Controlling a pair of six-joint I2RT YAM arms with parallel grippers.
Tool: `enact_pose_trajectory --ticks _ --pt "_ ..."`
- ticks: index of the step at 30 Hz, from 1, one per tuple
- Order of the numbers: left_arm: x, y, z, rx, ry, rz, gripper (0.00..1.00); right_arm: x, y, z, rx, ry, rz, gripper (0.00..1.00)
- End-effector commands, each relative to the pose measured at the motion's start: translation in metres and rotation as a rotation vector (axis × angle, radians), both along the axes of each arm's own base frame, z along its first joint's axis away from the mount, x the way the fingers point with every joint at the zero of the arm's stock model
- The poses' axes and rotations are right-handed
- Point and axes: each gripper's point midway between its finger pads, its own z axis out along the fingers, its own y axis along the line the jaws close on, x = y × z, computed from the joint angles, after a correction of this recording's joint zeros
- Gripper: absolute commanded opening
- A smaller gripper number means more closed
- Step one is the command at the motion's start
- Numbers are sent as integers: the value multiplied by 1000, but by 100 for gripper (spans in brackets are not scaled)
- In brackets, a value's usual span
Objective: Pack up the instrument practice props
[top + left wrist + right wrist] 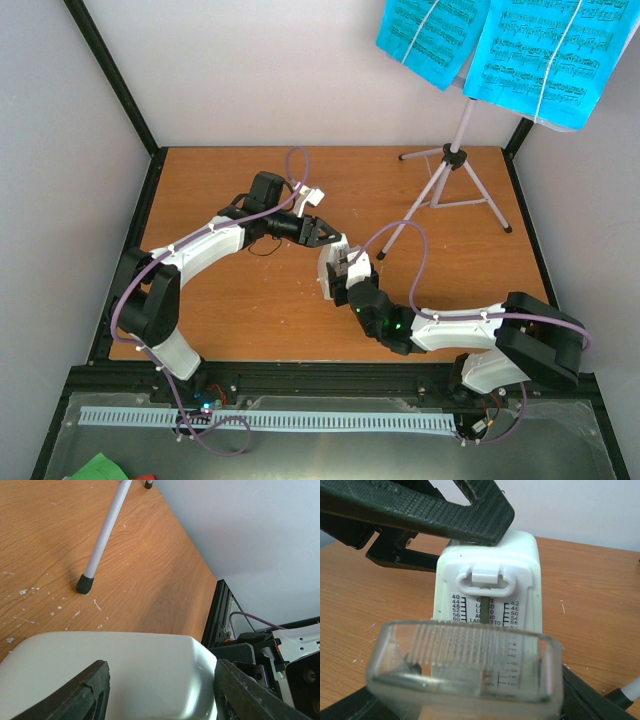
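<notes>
1. While both arms meet near its middle, the table (pixel 240 310) shows bare wood across the whole left half and along the near edge.
2. Filling the back right corner, the stand (pixel 452 165) is upright on three spread legs. One foot is near the right edge, and another foot (pixel 85 583) reaches toward the centre, close to the grippers.
3. Two spreads of cyan pages (pixel 545 50) sit high on the stand, over the back edge.
4. Coming from the left, the left gripper (pixel 325 238) has its fingers (pixel 85 690) part open at the top of the metronome.
5. Coming from the near right, the right gripper (pixel 343 270) pinches the cover between its fingers.
6. Near the table's middle, the white metronome (pixel 487 587) faces the right wrist camera with its tempo scale showing. A left finger lies against its top.
7. Directly in front of that scale is the clear cover (pixel 465 665). Its open mouth points at the metronome, and I cannot tell whether they touch.
</notes>
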Motion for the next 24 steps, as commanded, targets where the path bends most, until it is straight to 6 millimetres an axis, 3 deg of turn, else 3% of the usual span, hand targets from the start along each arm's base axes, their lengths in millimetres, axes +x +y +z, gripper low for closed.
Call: enact_pose_trajectory --ticks 1,9,24 --pt "-4 3 -23 65 43 8 58 0 -14 -17 -50 22 -24 51" --pt "-4 3 -26 69 48 7 58 1 0 -24 -74 37 25 51" --pt "-5 2 -22 61 45 2 58 2 4 -29 -78 66 23 53"
